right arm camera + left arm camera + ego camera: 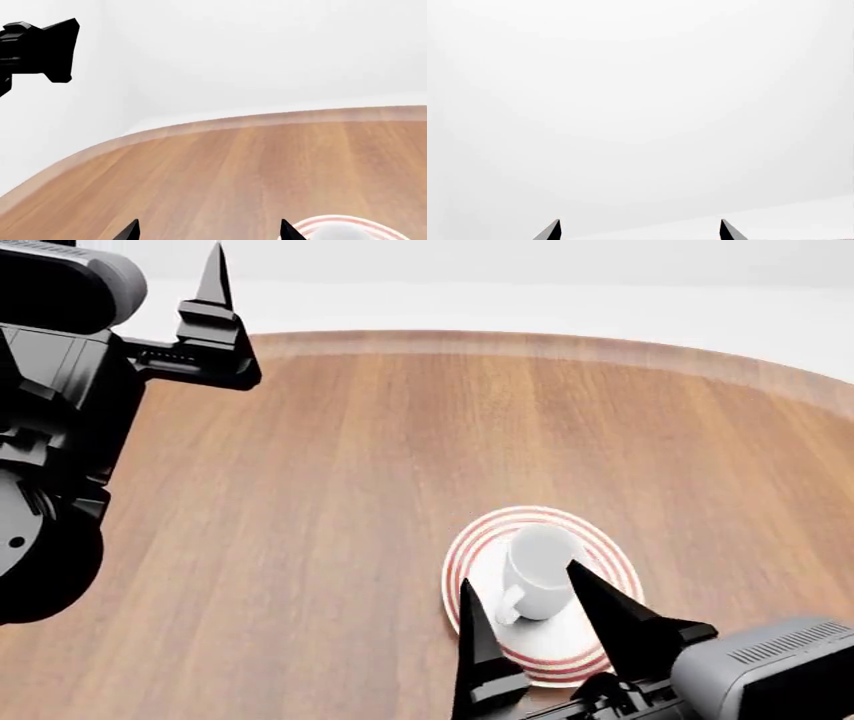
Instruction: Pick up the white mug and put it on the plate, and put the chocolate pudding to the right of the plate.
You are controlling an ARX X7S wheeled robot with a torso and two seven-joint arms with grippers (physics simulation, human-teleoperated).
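While the round wooden table is filling most of the head view, the following items are being recorded.

Item one: the plate, white with red rings, is being shown in the lower right of centre of the head view, resting flat on the table. Only a sliver of its ringed rim is being caught at the bottom edge of the right wrist view.

Item two: the white mug is being carried upright on the plate, within the rings, its loop handle being turned toward the bottom of the frame.

Item three: the right gripper is being seen at the bottom of the head view, its two dark pointed fingers spread apart with the mug's near side and handle lying between them in the picture. Nothing is being clasped; whether the fingers are touching the mug cannot be told.

Item four: the left gripper is being held in the upper left of the head view, well apart from the plate. In the left wrist view its two fingertips are being shown wide apart against plain white, with nothing between them.

Item five: the chocolate pudding is not being shown in any view.
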